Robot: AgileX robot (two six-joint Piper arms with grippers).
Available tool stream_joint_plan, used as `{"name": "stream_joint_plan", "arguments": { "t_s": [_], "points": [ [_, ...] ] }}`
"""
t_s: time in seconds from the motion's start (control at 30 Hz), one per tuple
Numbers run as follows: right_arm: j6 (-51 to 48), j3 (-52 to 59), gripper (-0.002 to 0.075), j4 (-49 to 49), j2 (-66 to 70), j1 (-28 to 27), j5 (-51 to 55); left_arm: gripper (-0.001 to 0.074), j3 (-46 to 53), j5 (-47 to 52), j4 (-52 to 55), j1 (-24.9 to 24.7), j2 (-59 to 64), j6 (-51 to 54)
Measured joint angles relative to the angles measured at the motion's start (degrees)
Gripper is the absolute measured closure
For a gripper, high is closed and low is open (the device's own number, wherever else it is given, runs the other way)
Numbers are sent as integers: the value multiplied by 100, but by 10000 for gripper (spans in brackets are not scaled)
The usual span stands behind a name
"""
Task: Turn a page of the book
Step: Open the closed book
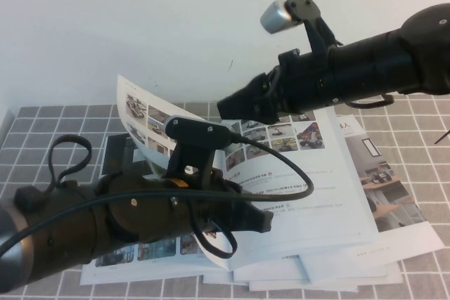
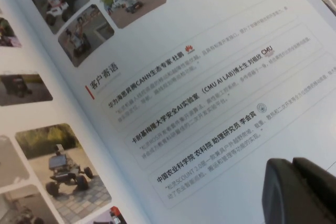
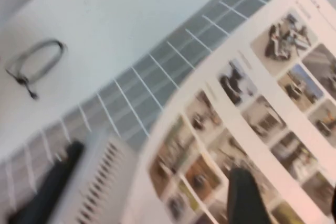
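The book (image 1: 316,194) lies open on the tiled mat, and its right page shows photos above lines of text (image 2: 199,98). The page (image 1: 140,121) stands lifted above the left half, covered in small vehicle photos; it also fills the right wrist view (image 3: 252,114). My right gripper (image 1: 226,108) reaches in from the upper right to the lifted page's inner part. It is open, with the page showing between its fingers (image 3: 247,198). My left gripper (image 1: 264,219) is shut and empty, hovering low over the right page near the spine; its fingertips (image 2: 294,192) are pressed together.
Booklets with interior-room photos (image 1: 383,173) stick out from under the book at the right and front. A grey tiled mat (image 1: 42,124) covers the table before a white wall. A dark printed picture shows behind the lifted page. A cable loops over my left arm (image 1: 70,159).
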Motion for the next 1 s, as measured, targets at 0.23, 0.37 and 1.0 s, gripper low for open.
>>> {"name": "stream_joint_plan", "arguments": {
  "t_s": [0.23, 0.37, 1.0],
  "points": [
    [717, 0, 466, -1872, 321, 0, -128, 738, 0, 389, 0, 13, 0, 0],
    [1239, 11, 537, -2588, 686, 0, -128, 738, 27, 358, 0, 13, 0, 0],
    [3329, 11, 634, -5183, 1269, 0, 778, 736, 1296, -454, -397, 13, 0, -53]
  ]
}}
